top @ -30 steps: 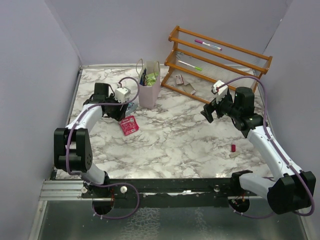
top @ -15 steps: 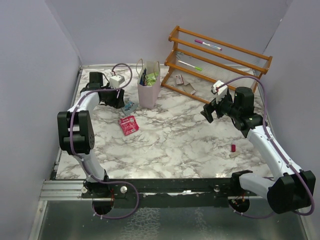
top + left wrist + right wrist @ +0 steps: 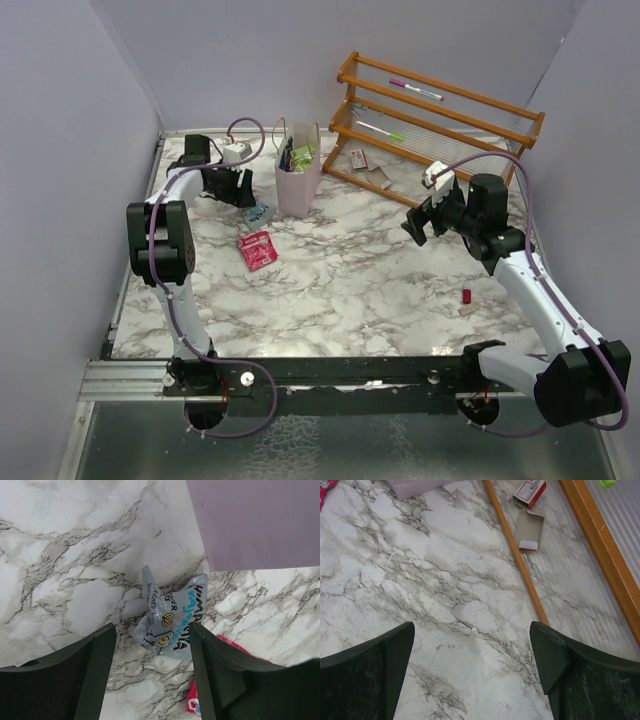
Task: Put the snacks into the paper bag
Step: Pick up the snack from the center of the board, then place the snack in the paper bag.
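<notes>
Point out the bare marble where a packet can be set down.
Widest bare marble: the middle, between the red packet, the right gripper and the red stub, down to the near edge. Crowded: left of the paper bag, with the blue-white wrapper and left gripper.

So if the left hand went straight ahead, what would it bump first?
Probably the crumpled blue-white wrapper on the table; it sits right between the fingers of the open left hand.
</notes>
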Action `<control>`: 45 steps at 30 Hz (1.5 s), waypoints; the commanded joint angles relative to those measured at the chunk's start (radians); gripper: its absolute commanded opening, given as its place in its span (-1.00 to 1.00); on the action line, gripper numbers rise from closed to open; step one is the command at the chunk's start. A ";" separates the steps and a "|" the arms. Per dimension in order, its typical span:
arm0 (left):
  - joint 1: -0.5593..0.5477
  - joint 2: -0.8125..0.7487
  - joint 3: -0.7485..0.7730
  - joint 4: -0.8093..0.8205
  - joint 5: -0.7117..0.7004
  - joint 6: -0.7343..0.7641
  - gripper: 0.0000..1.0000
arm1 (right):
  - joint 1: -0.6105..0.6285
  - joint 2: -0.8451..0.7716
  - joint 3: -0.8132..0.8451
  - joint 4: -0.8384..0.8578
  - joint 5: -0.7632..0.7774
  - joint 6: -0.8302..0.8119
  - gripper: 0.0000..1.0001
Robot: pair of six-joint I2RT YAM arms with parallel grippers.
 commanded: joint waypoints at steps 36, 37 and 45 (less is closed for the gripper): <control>0.005 -0.183 -0.002 -0.174 -0.014 0.135 -1.00 | -0.004 0.006 -0.007 -0.007 0.001 -0.007 0.99; 0.005 -0.215 -0.016 -0.172 -0.013 0.133 -1.00 | -0.004 0.006 -0.007 -0.007 0.001 -0.007 0.99; -0.009 -0.478 -0.056 -0.214 0.067 0.064 -1.00 | -0.004 0.005 -0.007 -0.008 -0.004 -0.006 0.99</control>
